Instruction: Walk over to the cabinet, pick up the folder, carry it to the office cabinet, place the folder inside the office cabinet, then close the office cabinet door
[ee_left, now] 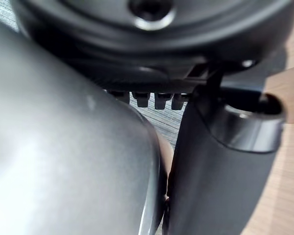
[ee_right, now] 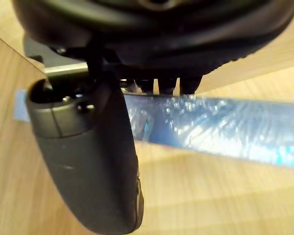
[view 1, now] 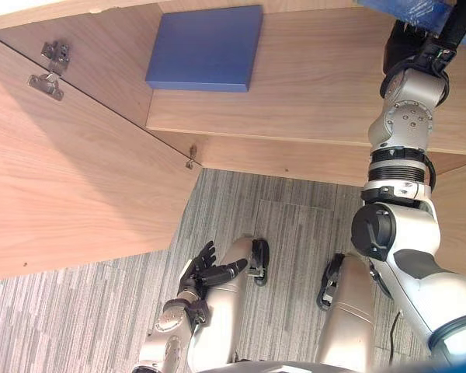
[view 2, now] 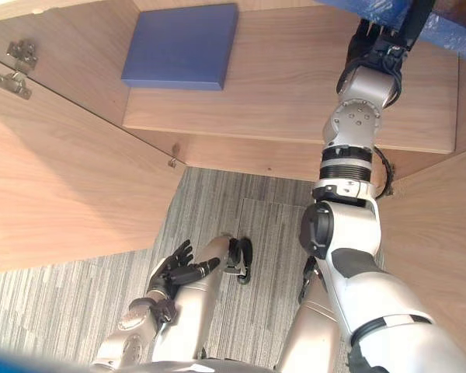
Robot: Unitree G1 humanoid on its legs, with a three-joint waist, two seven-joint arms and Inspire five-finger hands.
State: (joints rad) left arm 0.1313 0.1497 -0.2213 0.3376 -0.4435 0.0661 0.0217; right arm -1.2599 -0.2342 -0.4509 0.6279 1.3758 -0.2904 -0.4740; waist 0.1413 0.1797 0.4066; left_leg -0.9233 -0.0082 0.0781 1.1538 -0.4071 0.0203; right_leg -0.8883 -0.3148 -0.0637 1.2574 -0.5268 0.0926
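A flat blue folder (view 1: 206, 48) lies on the wooden shelf (view 1: 318, 85) inside the open office cabinet, towards its left end, with nothing touching it. My right hand (view 1: 408, 45) is raised at the upper right, well to the folder's right. Its fingers (ee_right: 167, 85) look straight and rest against a second blue folder covered in shiny film (ee_right: 220, 128), the thumb (ee_right: 95, 161) on the near side. Low by my leg, my left hand (view 1: 206, 270) hangs with relaxed fingers and holds nothing.
The cabinet's wooden door (view 1: 70, 186) stands swung open on the left, its metal hinges (view 1: 50, 70) showing at the top. Another wooden panel (view 2: 435, 233) stands at the right. Grey striped carpet (view 1: 295, 225) lies in front of the cabinet.
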